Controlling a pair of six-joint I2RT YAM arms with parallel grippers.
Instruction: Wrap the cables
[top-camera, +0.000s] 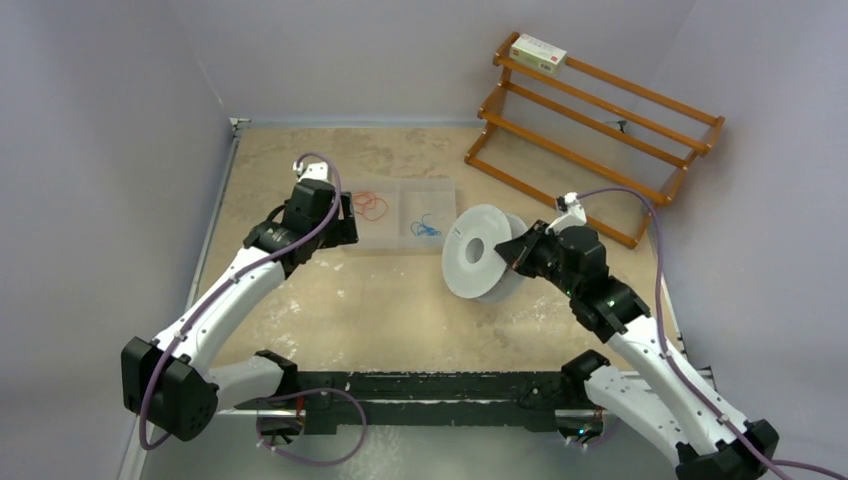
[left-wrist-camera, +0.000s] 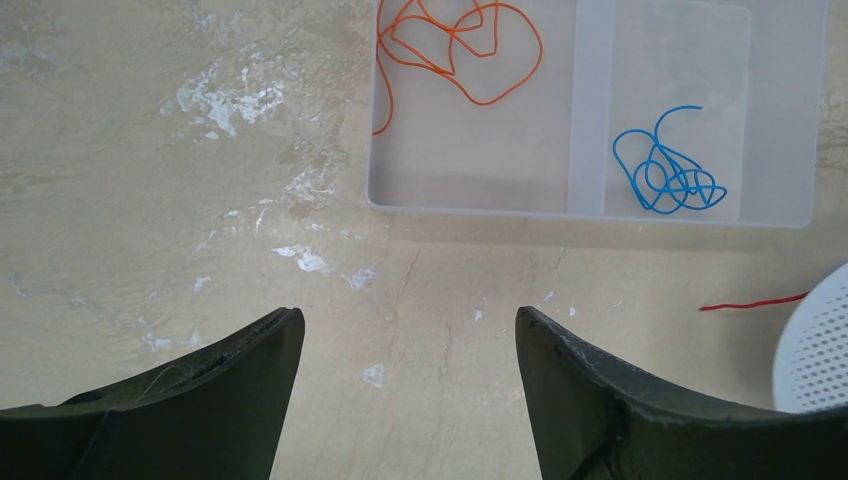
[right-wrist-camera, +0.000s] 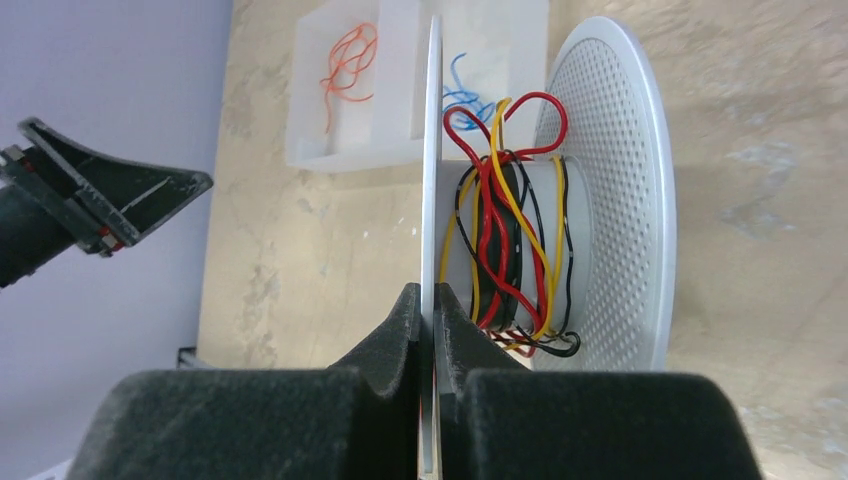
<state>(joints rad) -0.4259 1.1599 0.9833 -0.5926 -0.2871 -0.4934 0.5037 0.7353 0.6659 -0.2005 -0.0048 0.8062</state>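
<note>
- L claw (left-wrist-camera: 408, 320): jaws wide apart, nothing between them, above bare table (left-wrist-camera: 120, 150).
- Clear tray (left-wrist-camera: 590, 110), 2 compartments, at 1 o'clock from L claw.
- Orange cables (left-wrist-camera: 470, 45): loose tangle in tray's L compartment.
- Blue cable (left-wrist-camera: 668, 170): curly knot in R compartment.
- R claw (right-wrist-camera: 428, 300): pinched tight on near flange of white spool (right-wrist-camera: 610, 200); flanges upright, spool at 4 o'clock of tray in top view.
- Spool core carries red, yellow, black wires (right-wrist-camera: 500, 230), loops sticking out.
- Thin red strand (left-wrist-camera: 755, 302) sticking out from spool.
</note>
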